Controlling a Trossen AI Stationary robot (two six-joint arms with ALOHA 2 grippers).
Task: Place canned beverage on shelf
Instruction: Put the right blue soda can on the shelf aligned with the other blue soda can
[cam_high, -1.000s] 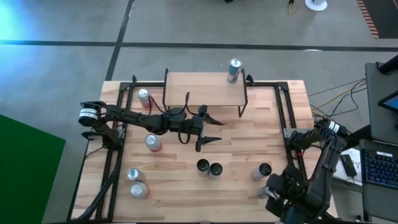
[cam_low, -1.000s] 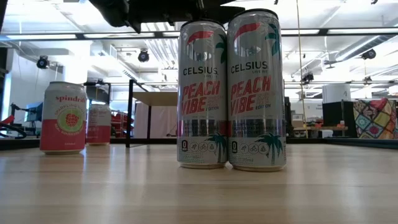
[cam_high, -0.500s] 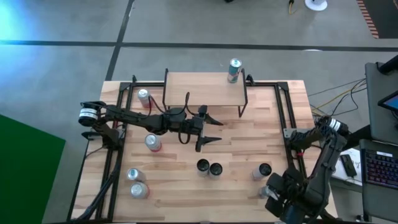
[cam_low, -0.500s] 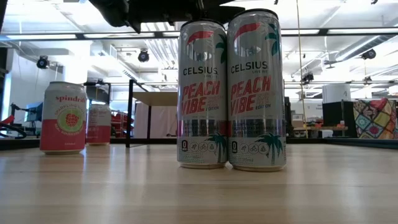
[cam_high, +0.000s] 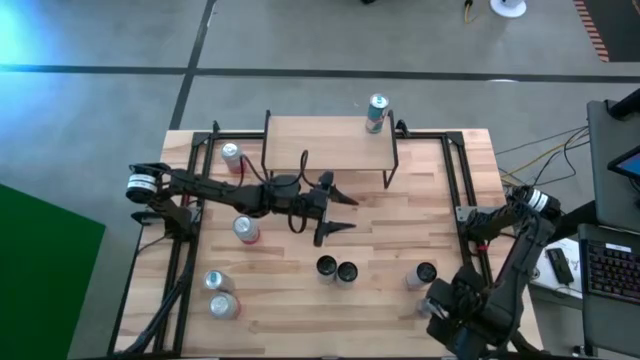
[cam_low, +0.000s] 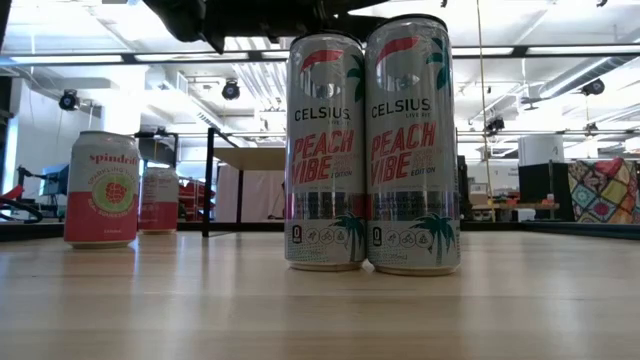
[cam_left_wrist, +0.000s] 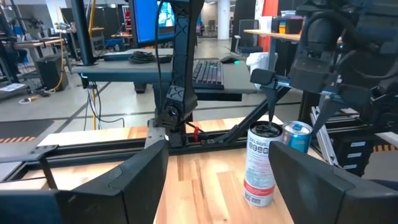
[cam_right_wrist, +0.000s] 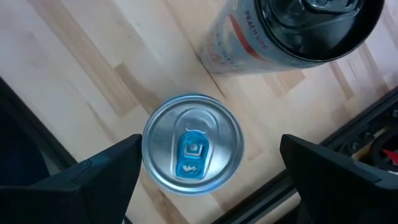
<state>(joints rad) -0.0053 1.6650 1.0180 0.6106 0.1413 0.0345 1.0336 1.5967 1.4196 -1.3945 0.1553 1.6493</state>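
Observation:
The shelf (cam_high: 330, 142), a light plank on thin black legs, stands at the table's far middle with one can (cam_high: 376, 112) on its far right corner. My right gripper (cam_right_wrist: 211, 163) is open at the near right, pointing down over a silver can with a blue tab (cam_right_wrist: 193, 144). Its fingers stand on either side above the can's top. That can stands upright on the table beside a tall Peach Vibe can (cam_right_wrist: 292, 31). My left gripper (cam_high: 350, 212) is open and empty over the table's middle, just near of the shelf. The left wrist view shows both cans (cam_left_wrist: 260, 165) far off.
Two tall Celsius cans (cam_low: 325, 150) (cam_low: 412, 145) stand together at the near middle. Several short pink cans stand on the left half (cam_high: 245, 229) (cam_high: 231, 154) (cam_high: 218, 293). Black rails (cam_high: 462, 180) run along the table's left and right sides.

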